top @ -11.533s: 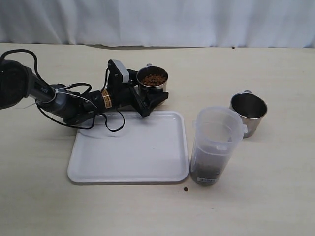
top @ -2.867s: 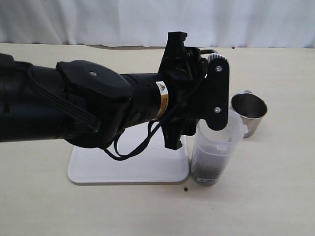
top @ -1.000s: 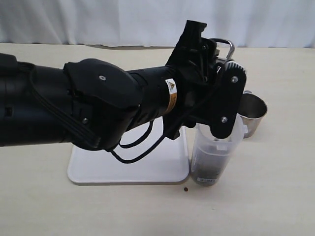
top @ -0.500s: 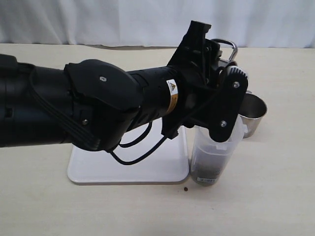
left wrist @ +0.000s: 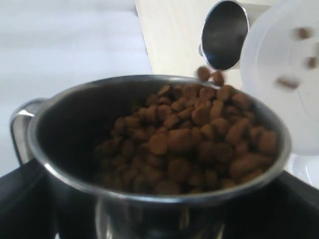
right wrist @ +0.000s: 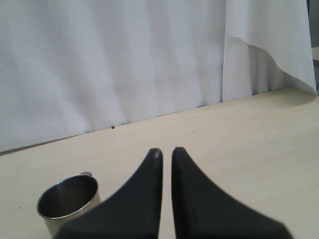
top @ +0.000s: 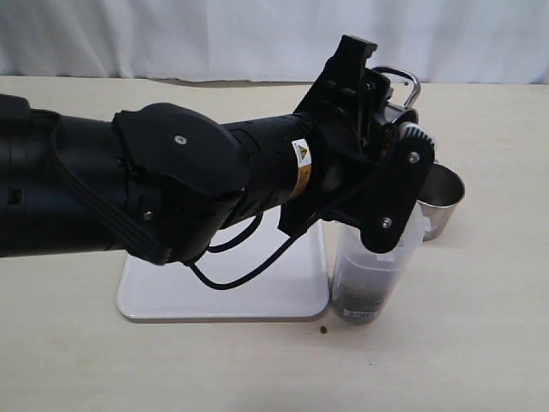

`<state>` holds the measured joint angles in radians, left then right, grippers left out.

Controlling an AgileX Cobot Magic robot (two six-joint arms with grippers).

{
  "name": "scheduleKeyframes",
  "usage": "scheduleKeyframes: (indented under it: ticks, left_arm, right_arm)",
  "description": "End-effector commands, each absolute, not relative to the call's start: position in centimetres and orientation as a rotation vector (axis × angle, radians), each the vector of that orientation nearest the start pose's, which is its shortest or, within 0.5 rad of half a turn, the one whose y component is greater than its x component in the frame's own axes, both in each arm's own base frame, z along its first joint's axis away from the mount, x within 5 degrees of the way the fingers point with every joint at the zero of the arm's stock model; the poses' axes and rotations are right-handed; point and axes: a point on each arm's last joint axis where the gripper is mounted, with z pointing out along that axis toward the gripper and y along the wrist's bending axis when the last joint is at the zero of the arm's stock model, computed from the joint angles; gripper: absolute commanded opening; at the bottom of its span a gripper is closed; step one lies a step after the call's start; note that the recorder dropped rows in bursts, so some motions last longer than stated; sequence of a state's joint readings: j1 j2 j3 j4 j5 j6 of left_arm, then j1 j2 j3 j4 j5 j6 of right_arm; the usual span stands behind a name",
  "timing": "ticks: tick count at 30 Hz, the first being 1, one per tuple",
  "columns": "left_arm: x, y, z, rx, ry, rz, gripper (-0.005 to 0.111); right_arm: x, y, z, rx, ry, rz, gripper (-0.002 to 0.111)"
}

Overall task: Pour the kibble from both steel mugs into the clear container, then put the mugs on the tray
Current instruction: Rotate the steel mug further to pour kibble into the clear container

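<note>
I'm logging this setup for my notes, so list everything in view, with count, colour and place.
Held steel mug: one, silver, tilted over the clear container.
Standing steel mug: one, silver, on the table right of the container.
Kibble: many, reddish-brown, in the held mug, falling, and low in the container; one stray pellet by its base.
Clear container: one, translucent, beside the tray's right edge.
Tray: one, white, on the table.
Table: one, beige.
Curtain: white, behind the table.
Left hand: one, black, gripping the held mug.
Right hand: one, black, shut, empty.
</note>
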<state>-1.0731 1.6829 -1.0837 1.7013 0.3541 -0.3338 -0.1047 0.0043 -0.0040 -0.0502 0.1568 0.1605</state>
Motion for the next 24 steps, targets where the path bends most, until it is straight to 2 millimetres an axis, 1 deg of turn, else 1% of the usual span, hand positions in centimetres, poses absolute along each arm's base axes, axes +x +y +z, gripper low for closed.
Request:
scheduleKeyframes:
  ticks: [1,24]
  left_arm:
    - [20.69,-31.62,26.38,1.828,0.874,0.571,0.000]
    - [20.66,-31.65,26.38,1.878,0.786,0.627,0.000]
  right_arm:
    - [5.58,-0.65,19.85,0.183,1.635,0.001,0.005]
    - [5.58,-0.65,19.85,0.183,1.635,0.001,0.005]
